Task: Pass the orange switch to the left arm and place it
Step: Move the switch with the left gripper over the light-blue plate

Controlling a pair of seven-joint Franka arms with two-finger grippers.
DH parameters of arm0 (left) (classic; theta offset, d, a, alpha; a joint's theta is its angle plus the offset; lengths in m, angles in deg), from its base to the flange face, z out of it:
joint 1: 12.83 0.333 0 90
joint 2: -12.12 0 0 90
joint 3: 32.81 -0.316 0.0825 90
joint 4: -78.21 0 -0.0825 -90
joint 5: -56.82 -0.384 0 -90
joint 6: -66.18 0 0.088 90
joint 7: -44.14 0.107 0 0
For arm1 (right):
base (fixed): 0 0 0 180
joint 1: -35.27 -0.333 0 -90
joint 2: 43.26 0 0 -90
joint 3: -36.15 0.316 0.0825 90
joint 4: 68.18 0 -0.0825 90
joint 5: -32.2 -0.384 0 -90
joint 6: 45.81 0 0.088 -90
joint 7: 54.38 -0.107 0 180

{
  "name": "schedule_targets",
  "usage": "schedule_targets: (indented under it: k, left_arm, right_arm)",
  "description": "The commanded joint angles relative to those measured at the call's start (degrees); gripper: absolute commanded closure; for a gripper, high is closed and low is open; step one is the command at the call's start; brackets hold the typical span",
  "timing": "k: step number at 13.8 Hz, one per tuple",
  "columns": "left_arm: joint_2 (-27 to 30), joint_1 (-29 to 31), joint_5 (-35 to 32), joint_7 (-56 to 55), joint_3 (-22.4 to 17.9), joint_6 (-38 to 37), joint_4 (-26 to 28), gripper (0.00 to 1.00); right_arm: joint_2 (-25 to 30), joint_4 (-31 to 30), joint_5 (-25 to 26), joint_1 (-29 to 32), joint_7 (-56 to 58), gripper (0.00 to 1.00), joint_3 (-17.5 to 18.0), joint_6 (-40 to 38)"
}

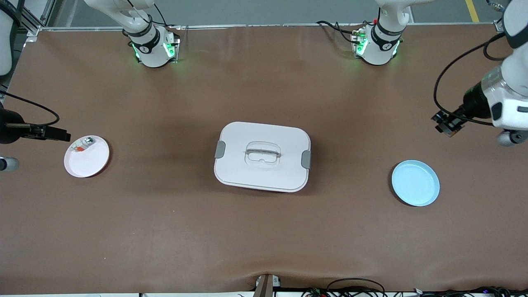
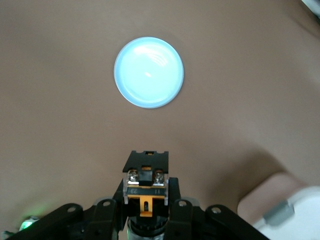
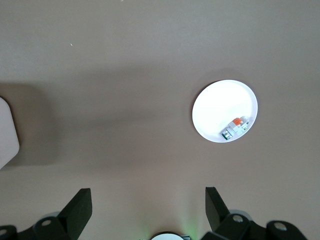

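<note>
Landmark for all places: the white lidded box [image 1: 262, 156], mid-table, clips shut.

Left gripper [image 2: 145, 220] is up in the air toward the left arm's end of the table from the box, over bare mat just beside the blue plate [image 1: 415, 182]. Its jaws are clamped on the orange switch [image 2: 145, 186]: black body with two screw terminals pointing out, orange tab between the pads. So the switch is in the left gripper, well clear of the box, not yet on the plate.

Right gripper [image 3: 145, 207] hangs toward the right arm's end from the box, over mat beside the white plate [image 1: 86, 156]. Jaws spread wide, nothing in them; this arm waits. A small silver-and-clear part with a red-orange bit [image 3: 235, 128] lies in the white plate against its rim.

Risks, as judged from here:
- Hold is on the switch's lower end only, most of the body sticking out; a quick wrist turn could let it pivot or slip
- Gripper is not over the plate; opening here would drop the switch on the mat
- Release from height could make it bounce off the shallow rim
- Blue plate looks light; a low descent touching its edge could shove it
</note>
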Motion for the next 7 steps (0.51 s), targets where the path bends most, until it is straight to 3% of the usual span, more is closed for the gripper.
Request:
schedule_targets:
  k: [1,4,7]
  left_arm:
    - [2.83,4.92,-0.56,-5.97,0.7,8.62,9.25,0.99]
    - [3.35,7.31,-0.29,-8.96,0.88,15.4,16.03,0.99]
    - [1.69,8.9,-0.12,-15.73,0.97,22.07,19.46,0.99]
  right_arm:
    - [2.2,-0.15,0.35,0.6,-0.48,0.0,0.88,-0.77]
    - [4.92,-2.61,-0.61,0.51,-5.47,0.0,0.79,1.07]
    - [6.51,-3.32,-0.61,0.42,-5.76,0.0,0.96,2.22]
